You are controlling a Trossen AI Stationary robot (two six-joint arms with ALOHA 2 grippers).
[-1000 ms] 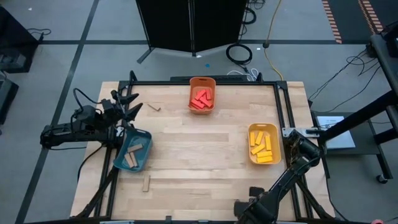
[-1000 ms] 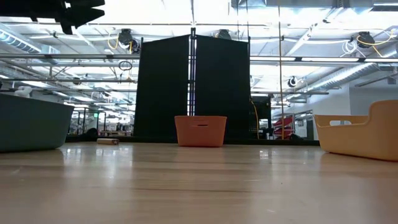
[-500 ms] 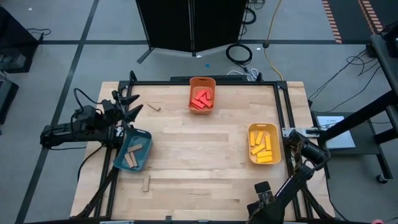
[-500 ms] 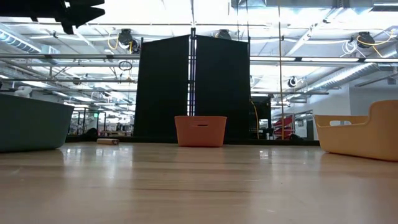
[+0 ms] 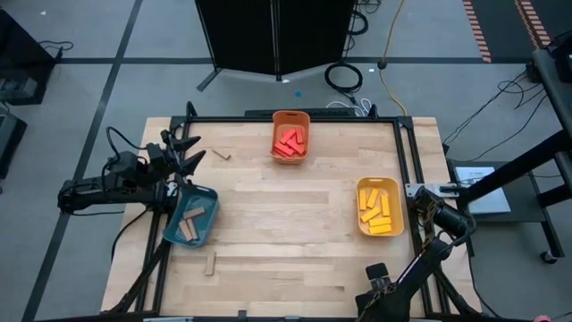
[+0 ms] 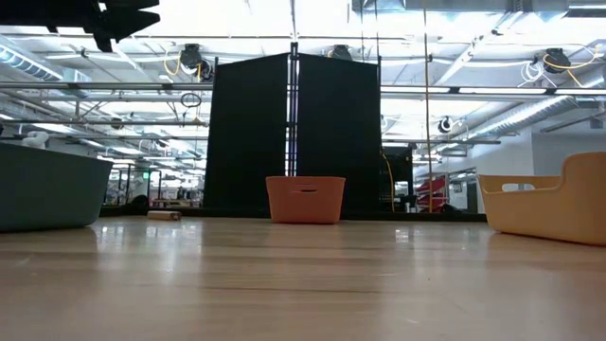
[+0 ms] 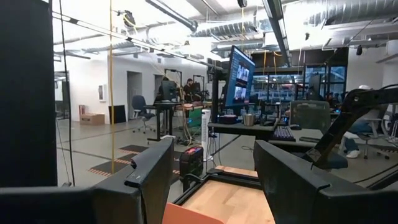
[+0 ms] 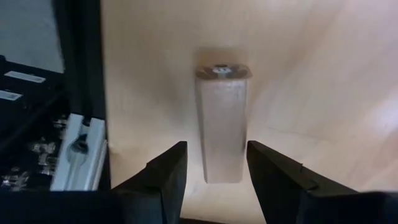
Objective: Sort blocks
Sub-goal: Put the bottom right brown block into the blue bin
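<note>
Both claws open: left claw (image 5: pixel 183 150), right claw (image 8: pixel 214 171)

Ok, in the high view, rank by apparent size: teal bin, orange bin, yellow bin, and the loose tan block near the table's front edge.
1. Yellow bin and teal bin: look about alike, can't rank them.
2. Orange bin: slightly smaller.
3. Loose tan block: far smallest.

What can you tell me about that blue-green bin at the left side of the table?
The teal bin is a small rectangular tub with rounded corners, plastic by its look. It sits turned at an angle near the table's left edge, close beside the left arm, whose open hand hovers just beyond it. Several plain tan wooden blocks lie loosely inside. In the low view it shows as a dark grey-teal wall.
</note>
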